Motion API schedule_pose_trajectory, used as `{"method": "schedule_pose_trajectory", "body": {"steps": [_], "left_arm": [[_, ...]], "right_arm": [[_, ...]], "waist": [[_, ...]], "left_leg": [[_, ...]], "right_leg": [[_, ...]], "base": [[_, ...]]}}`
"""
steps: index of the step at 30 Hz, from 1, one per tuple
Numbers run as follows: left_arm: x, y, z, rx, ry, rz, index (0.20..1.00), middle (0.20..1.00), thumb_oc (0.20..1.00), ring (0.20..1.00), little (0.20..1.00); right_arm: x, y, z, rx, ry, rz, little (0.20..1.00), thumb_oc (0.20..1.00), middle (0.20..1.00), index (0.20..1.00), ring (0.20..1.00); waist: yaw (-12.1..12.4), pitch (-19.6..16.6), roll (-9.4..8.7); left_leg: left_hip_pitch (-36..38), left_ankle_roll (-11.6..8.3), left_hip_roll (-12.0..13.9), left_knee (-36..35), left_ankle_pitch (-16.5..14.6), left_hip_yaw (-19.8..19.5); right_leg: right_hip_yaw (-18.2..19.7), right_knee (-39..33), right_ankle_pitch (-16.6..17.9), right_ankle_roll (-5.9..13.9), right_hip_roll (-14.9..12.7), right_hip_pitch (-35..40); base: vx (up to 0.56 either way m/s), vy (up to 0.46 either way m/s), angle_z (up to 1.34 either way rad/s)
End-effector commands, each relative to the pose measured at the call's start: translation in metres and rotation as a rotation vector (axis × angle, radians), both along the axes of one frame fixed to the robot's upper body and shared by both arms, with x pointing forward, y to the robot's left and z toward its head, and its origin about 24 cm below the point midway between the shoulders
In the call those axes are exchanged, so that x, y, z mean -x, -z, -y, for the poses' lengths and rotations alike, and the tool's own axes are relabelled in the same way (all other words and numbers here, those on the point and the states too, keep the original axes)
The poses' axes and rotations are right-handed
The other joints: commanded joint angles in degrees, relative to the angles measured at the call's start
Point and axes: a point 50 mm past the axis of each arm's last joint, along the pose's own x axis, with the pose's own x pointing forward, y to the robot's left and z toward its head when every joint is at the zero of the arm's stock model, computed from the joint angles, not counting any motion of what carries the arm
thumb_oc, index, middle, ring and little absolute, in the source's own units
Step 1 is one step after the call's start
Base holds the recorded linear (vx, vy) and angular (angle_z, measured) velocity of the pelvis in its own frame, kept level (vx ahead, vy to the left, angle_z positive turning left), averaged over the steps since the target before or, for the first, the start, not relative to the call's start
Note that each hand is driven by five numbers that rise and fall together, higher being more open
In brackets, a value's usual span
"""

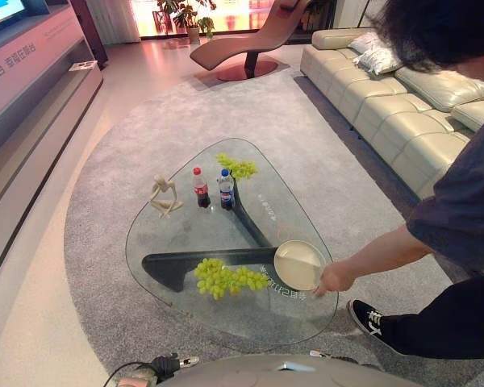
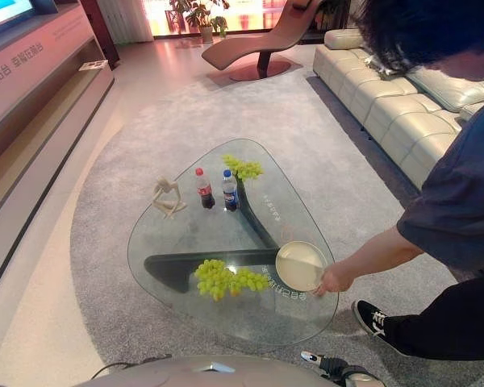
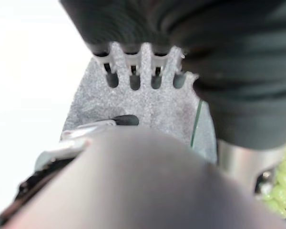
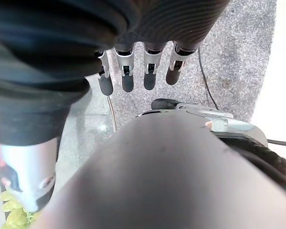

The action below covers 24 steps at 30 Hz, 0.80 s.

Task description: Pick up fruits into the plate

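A large bunch of green grapes (image 1: pixel 226 278) lies near the front of the glass table (image 1: pixel 185 242). A smaller green bunch (image 1: pixel 238 167) lies at the table's far edge. To the right of the near bunch stands a round cream plate (image 1: pixel 298 264), and a person's hand (image 1: pixel 335 280) grips its right rim. My left hand (image 3: pixel 143 62) hangs low in front of the table with straight fingers and holds nothing. My right hand (image 4: pixel 138 71) hangs the same way, fingers straight and empty. Grapes (image 3: pixel 281 191) show at the edge of the left wrist view.
Two small bottles (image 1: pixel 214 188) and a pale figurine (image 1: pixel 164 196) stand toward the table's back. The person (image 1: pixel 460 185) leans in from the right, with a shoe (image 1: pixel 369 318) near the table. A cream sofa (image 1: pixel 395 97) runs along the right, on a grey round rug (image 1: pixel 306 145).
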Motion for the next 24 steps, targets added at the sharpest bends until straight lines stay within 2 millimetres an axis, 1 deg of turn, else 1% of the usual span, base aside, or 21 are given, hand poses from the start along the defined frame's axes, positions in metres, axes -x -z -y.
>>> {"method": "schedule_pose_trajectory", "body": {"steps": [1, 15, 20, 24], "left_arm": [[-0.019, -0.002, 0.002, -0.014, 0.024, 0.024, 1.0, 1.0, 1.0, 1.0, 1.0], [-0.019, -0.002, 0.001, -0.021, 0.03, 0.022, 1.0, 1.0, 1.0, 1.0, 1.0], [-0.02, -0.002, 0.0, -0.055, 0.06, 0.022, 1.0, 1.0, 1.0, 1.0, 1.0], [-0.03, -0.005, -0.005, -0.154, 0.2, 0.071, 1.0, 1.0, 1.0, 1.0, 1.0]], "right_arm": [[-0.022, -0.001, -0.012, -0.027, -0.009, 0.039, 1.0, 1.0, 1.0, 1.0, 1.0], [-0.022, -0.001, -0.011, -0.023, -0.012, 0.038, 1.0, 1.0, 1.0, 1.0, 1.0], [-0.022, -0.001, -0.011, -0.023, -0.013, 0.037, 1.0, 1.0, 1.0, 1.0, 1.0], [-0.024, -0.002, -0.009, -0.02, -0.024, 0.035, 1.0, 1.0, 1.0, 1.0, 1.0]], "waist": [[1.08, 3.19, -0.96], [0.97, 3.25, -0.85], [0.95, 3.35, -0.85], [0.59, 3.69, -0.7]], "left_leg": [[3.36, 2.32, -1.38, 0.57, -9.5, 0.75], [3.5, 2.24, -1.3, 0.53, -9.6, 0.84], [3.45, 2.22, -1.25, 0.56, -9.55, 0.89], [3.26, 2.11, -1.15, 0.65, -9.46, 1.12]], "right_leg": [[1.23, 2.06, -1.75, 2.69, -1.8, -0.39], [1.18, 1.92, -1.81, 2.72, -1.87, -0.24], [1.27, 2.0, -1.79, 2.73, -1.81, -0.38], [1.62, 2.1, -1.8, 2.77, -1.72, -0.63]], "base": [[0.0, 0.0, 0.0], [0.0, 0.0, 0.0], [0.0, 0.0, 0.0], [0.01, 0.001, 0.0]]}}
